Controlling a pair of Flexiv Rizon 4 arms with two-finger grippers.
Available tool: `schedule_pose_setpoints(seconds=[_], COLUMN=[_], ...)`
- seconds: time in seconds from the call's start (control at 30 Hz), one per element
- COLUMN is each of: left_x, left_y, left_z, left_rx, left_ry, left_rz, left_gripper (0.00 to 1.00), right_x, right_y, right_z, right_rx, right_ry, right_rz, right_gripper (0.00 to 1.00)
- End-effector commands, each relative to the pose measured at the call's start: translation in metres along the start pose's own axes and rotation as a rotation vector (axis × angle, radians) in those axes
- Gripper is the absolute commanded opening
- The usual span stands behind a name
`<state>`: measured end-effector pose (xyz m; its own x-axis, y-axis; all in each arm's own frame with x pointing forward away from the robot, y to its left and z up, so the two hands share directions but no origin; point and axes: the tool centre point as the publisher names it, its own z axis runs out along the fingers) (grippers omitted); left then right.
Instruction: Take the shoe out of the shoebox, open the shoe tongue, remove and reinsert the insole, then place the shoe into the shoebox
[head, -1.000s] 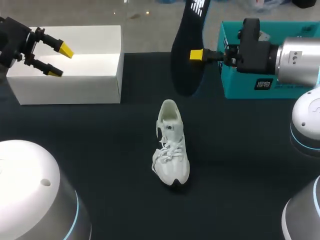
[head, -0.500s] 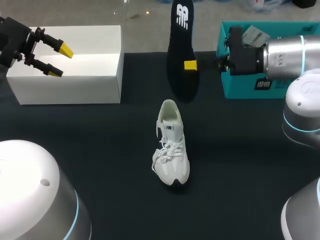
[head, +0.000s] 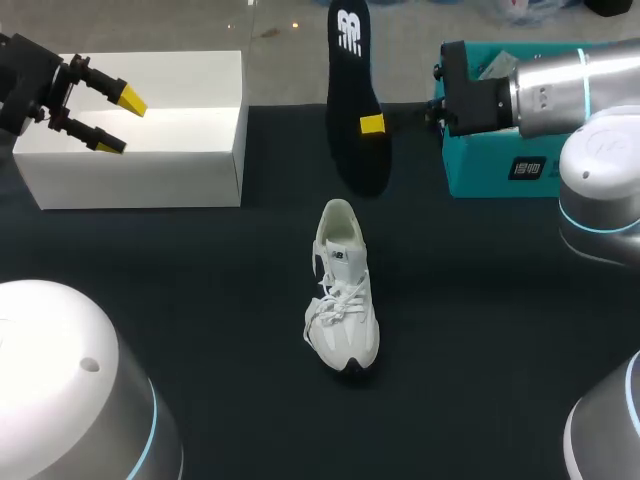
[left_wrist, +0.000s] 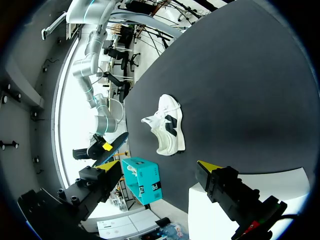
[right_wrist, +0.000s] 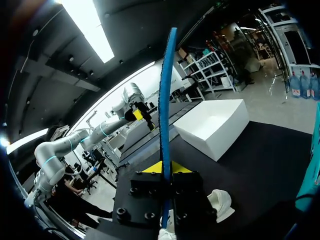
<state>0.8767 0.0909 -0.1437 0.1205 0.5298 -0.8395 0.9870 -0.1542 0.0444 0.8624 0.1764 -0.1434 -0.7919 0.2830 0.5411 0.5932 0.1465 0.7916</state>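
The right end effector (head: 369, 124) clamps the removed insole (head: 350, 90) above the shoe (head: 342, 290) on the desk (head: 480, 320). Reinsertion and boxing are left to do. The left end effector (head: 118, 122) gapes wide.

The head view looks steeply down from above and behind onto the bench (head: 200, 300), shoe (head: 343, 300) near its middle. The left wrist view sits over the white box (left_wrist: 196, 210), looking along the left tool (left_wrist: 156, 166) across the bench to the shoe, well away. The right wrist view looks along the right tool (right_wrist: 165, 169), close above that shoe, toward the white box
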Motion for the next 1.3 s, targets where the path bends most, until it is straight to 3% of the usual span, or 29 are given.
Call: schedule_pose_setpoints(seconds=[0.03, 0.17, 0.27, 0.4, 0.57, 0.87, 1.1, 1.3], left_x=[-0.001, -0.001, -0.001, -0.001, -0.001, -0.001, -0.001, -0.001], left_y=[0.0, 0.0, 0.0, 0.0, 0.0, 0.0, 0.0, 0.0], left_z=[0.0, 0.0, 0.0, 0.0, 0.0, 0.0, 0.0, 0.0], left_rx=[0.0, 0.0, 0.0, 0.0, 0.0, 0.0, 0.0, 0.0], left_ry=[0.003, 0.003, 0.003, 0.003, 0.003, 0.003, 0.003, 0.003], left_rz=[0.0, 0.0, 0.0, 0.0, 0.0, 0.0, 0.0, 0.0], left_gripper=[1.0, 1.0, 1.0, 1.0, 1.0, 1.0, 1.0, 1.0], right_x=[0.0, 0.0, -0.012, -0.027, -0.044, -0.049, -0.052, -0.065], right_y=[0.0, 0.0, -0.002, 0.005, 0.003, -0.014, -0.033, -0.056], right_z=[0.002, 0.002, 0.017, 0.03, 0.047, 0.064, 0.08, 0.089], right_rx=[-0.002, -0.002, -0.02, -0.13, -0.104, -0.067, -0.063, -0.012], right_ry=[-0.002, -0.002, -0.055, -0.091, -0.143, -0.137, -0.115, -0.114], right_rz=[0.0, 0.0, -0.054, -0.071, -0.145, -0.139, -0.12, -0.087], right_gripper=[0.0, 0.0, 0.0, 0.0, 0.0, 0.0, 0.0, 0.0])
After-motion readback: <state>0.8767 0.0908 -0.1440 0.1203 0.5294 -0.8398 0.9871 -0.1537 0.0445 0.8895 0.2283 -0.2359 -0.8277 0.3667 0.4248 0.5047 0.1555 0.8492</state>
